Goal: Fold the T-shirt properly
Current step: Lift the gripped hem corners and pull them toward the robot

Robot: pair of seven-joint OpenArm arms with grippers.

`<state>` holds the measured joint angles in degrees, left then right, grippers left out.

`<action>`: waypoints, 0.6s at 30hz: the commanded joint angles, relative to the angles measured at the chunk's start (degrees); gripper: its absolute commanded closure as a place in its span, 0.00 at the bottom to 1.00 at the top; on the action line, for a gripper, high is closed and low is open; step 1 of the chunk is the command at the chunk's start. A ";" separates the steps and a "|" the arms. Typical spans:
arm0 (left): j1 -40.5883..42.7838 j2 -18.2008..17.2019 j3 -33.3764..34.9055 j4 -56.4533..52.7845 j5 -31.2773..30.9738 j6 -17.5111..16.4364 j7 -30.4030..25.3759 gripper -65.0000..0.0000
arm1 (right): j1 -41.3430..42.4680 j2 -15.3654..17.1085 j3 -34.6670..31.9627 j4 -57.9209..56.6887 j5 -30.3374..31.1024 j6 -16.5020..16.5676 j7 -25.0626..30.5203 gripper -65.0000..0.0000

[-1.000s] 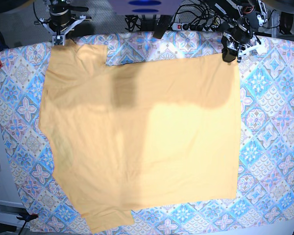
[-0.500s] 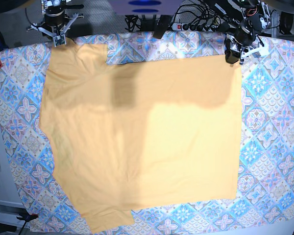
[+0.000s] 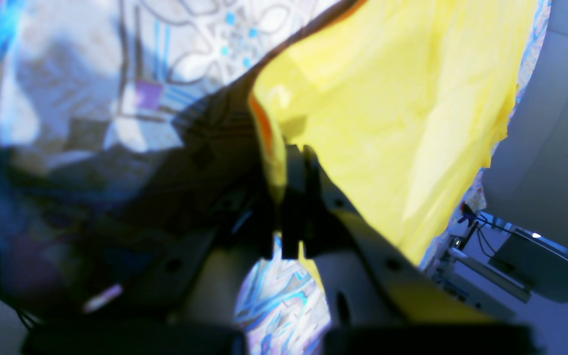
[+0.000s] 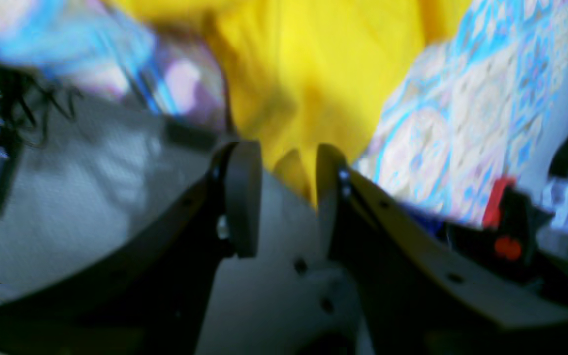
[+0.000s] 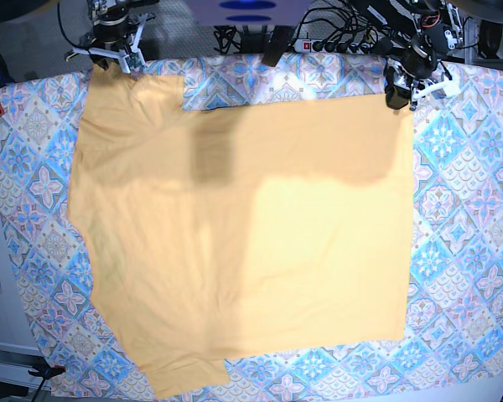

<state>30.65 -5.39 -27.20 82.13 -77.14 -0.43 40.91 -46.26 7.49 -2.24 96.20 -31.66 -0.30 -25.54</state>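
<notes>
Base view showed the T-shirt (image 5: 243, 226) spread flat across the tile-patterned cloth (image 5: 469, 251). At its far corner, the left gripper (image 5: 400, 90) was clenched on the fabric. The right gripper (image 4: 288, 190) stood released, jaws apart, the other far corner's fabric between them.

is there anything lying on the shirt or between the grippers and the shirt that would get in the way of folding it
Nothing visible does. The T-shirt lies flat and bare on the patterned cloth. The left gripper is shut on its far corner; the right gripper stands open with the other corner between its jaws.
</notes>
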 commanded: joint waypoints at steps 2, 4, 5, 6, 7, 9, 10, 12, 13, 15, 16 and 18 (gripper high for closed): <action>0.42 -0.46 -0.10 0.47 0.35 0.21 -0.25 1.00 | 0.50 0.21 -0.44 -0.25 -0.38 -0.19 0.97 0.71; 0.42 -0.46 -0.10 0.47 0.35 0.21 -0.25 1.00 | 1.12 0.21 -0.70 -0.34 -0.38 -0.19 0.79 0.71; 0.42 -0.46 -0.10 0.47 0.35 0.21 -0.25 1.00 | 1.12 0.21 -0.70 -0.34 -0.38 -0.19 0.79 0.71; 0.42 -0.46 -0.10 0.47 0.35 0.21 -0.25 1.00 | 1.21 0.21 -0.62 -0.34 -0.38 -0.19 0.79 0.71; 0.42 -0.37 -0.10 0.47 0.35 0.21 -0.25 1.00 | 1.21 0.21 -0.53 -0.34 -0.38 -0.19 0.79 0.71; 0.42 -0.37 -0.10 0.47 0.35 0.21 -0.25 1.00 | 1.29 0.21 -0.44 -0.34 -0.38 -0.19 0.79 0.71; 0.42 -0.37 -0.10 0.47 0.35 0.21 -0.25 1.00 | 1.29 0.21 -0.44 -0.34 -0.38 -0.19 0.79 0.71; 0.42 -0.37 -0.10 0.47 0.35 0.21 -0.25 1.00 | 2.79 0.21 -0.44 -0.42 -0.30 -0.19 0.79 0.71; 0.42 -0.37 -0.10 0.47 0.35 0.21 -0.25 1.00 | 3.14 0.21 -0.44 -0.77 -0.30 -0.19 0.79 0.71; 0.42 -0.37 -0.10 0.38 0.35 0.21 -0.25 1.00 | 3.23 0.29 -0.27 -2.01 -0.30 -0.19 0.79 0.71; 0.42 -0.37 -0.10 0.38 0.35 0.21 -0.16 1.00 | 3.23 0.29 0.26 -2.36 -0.30 -0.19 0.79 0.71; 0.42 -0.37 -0.10 0.38 0.35 0.21 -0.16 1.00 | 3.23 0.29 1.14 -2.71 -0.30 -0.19 0.79 0.71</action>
<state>30.65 -5.39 -27.18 82.13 -77.14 -0.45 40.77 -42.83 7.35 -1.58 92.92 -31.51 0.40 -25.06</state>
